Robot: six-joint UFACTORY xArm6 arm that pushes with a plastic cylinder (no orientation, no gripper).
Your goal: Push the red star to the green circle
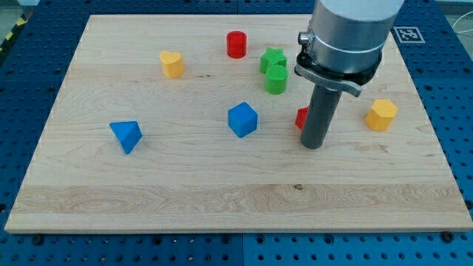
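My tip [313, 145] is a bare rod end with no fingers to open or close, so it grasps nothing; it rests on the wooden board [222, 199] right against a red block [301, 117], which peeks out on the rod's left side and is mostly hidden behind it. Its shape cannot be made out, but it is likely the red star, since the only other red piece is the red cylinder [236, 44] near the view's top. The green circle [276, 78] stands up and to the left of the star, near but not touching it, with a green star [272, 59] touching it just behind. By my judgement the push is under way but unfinished: the gap to the circle is left to close. Farther out lie a blue cube [242, 120], a blue wedge [126, 136], a yellow heart [171, 64] and a yellow hexagon [381, 114]. The only marking is a black-and-white square tag [406, 33] past the board's top right corner; no readable writing.
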